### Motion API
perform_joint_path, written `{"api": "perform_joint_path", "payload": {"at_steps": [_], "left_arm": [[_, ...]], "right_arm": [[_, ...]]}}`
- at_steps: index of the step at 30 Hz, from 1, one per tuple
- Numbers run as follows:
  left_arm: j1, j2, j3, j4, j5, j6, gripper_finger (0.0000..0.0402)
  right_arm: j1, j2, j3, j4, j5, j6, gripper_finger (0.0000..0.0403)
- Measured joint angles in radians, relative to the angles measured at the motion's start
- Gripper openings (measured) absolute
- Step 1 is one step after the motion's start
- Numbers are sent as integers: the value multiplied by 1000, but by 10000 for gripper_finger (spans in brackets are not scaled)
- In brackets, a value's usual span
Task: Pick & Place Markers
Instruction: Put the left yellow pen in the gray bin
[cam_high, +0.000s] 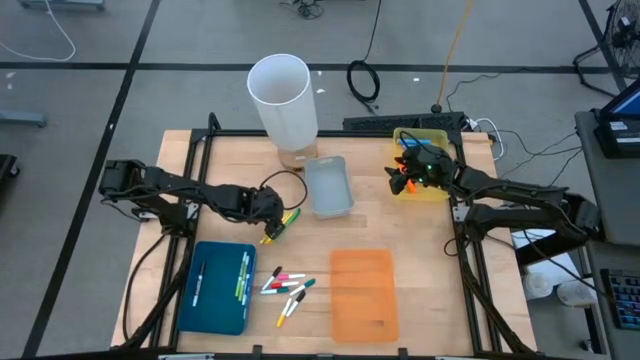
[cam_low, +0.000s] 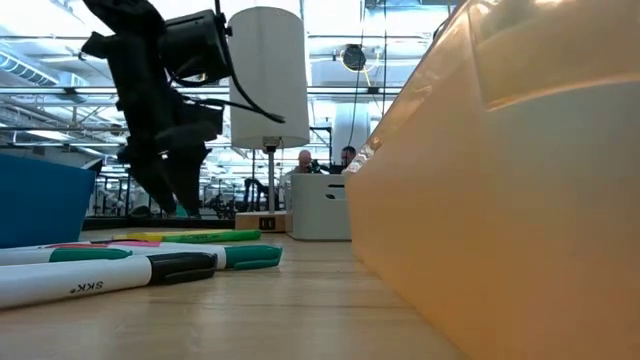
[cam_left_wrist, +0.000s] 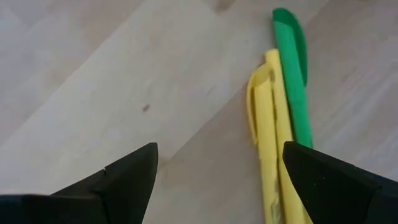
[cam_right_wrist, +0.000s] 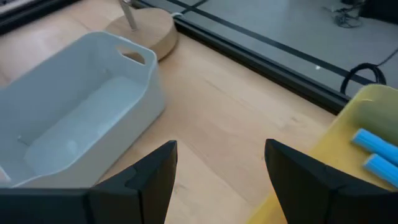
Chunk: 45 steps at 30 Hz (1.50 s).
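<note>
white marker (cam_low: 70, 283) reads "skk" (upside down, nearest the lens).

Yellow marker (cam_left_wrist: 272, 130), green marker (cam_left_wrist: 295, 68); blue tray (cam_high: 214, 287), orange tray (cam_high: 364, 292), white cylinder (cam_high: 284, 97).

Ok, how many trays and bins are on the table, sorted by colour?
blue tray: 1
orange tray: 1
pale grey bin: 1
yellow bin: 1
Total: 4
</note>
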Motion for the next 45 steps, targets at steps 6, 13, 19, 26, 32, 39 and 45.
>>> {"api": "perform_joint_path", "payload": {"at_steps": [6, 13, 19, 26, 32, 39, 45], "left_arm": [[-12, 46, -3, 40, 27, 66, 351], [-9, 142, 1, 60, 72, 65, 351], [-9, 171, 3, 63, 77, 67, 351], [-8, 144, 9, 41, 106, 70, 351], [-12, 74, 21, 21, 110, 93, 351], [-11, 57, 23, -22, 12, 93, 351], [-9, 57, 23, -48, -39, 96, 351]], "right_arm": [[7, 0, 0, 18, 0, -1, 230], [7, 0, 0, 24, -2, -3, 227], [8, 0, 0, 24, -2, -4, 226], [8, 0, 0, 23, -2, -4, 226], [8, 0, 0, 24, -3, -4, 226], [8, 0, 0, 23, -3, -4, 226], [8, 0, 0, 23, -3, -4, 226]]}}
